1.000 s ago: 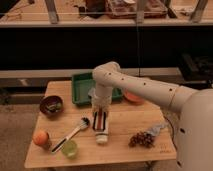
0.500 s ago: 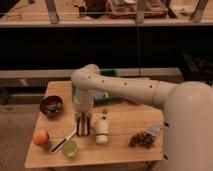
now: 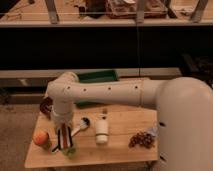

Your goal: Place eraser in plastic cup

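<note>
My gripper [image 3: 63,131] hangs at the front left of the wooden table [image 3: 120,150], pointing down at a slight tilt. It is shut on the eraser [image 3: 64,138], a flat block with dark, red and white stripes that stands upright between the fingers. The eraser's lower end is still above the plastic cup [image 3: 70,150], a small yellow-green cup near the table's front edge. The arm's large white link [image 3: 105,92] reaches in from the right and hides part of the table behind it.
An orange fruit [image 3: 41,137] lies just left of the cup. A dark brown bowl [image 3: 46,106] peeks out behind the arm. A white-handled brush [image 3: 80,126] and a white tube [image 3: 101,130] lie mid-table, grapes [image 3: 141,139] to the right, and a green tray [image 3: 97,77] at the back.
The arm has swung left across the table, carrying the eraser from beside the white tube to the plastic cup at the front left, and has risen slightly.
</note>
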Tool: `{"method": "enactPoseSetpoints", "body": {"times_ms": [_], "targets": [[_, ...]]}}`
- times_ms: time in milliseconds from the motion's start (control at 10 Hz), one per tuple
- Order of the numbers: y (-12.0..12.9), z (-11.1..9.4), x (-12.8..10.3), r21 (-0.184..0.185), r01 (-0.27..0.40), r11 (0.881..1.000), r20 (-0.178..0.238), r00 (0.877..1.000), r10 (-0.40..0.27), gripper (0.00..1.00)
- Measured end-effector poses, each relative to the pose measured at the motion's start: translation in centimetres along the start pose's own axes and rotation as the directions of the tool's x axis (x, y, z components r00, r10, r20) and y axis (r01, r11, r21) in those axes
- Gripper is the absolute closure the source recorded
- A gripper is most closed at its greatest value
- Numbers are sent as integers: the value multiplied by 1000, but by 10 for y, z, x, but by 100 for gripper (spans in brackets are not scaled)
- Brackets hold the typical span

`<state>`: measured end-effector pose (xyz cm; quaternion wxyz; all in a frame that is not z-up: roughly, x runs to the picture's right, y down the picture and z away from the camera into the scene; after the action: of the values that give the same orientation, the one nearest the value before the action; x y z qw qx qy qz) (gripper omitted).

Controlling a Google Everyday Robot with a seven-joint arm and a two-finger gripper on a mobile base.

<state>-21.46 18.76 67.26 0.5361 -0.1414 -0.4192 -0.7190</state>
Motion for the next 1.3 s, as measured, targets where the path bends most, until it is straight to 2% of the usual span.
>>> {"method": "enactPoseSetpoints", "body": {"times_ms": [500,800,1300], "targets": [[4,7,-18,-60,-11,998,1,1000,11,91],[9,15,-22,-65,-16,998,17,1000,17,91],[19,27,-26,-52,-21,998,33,999,23,91]]}}
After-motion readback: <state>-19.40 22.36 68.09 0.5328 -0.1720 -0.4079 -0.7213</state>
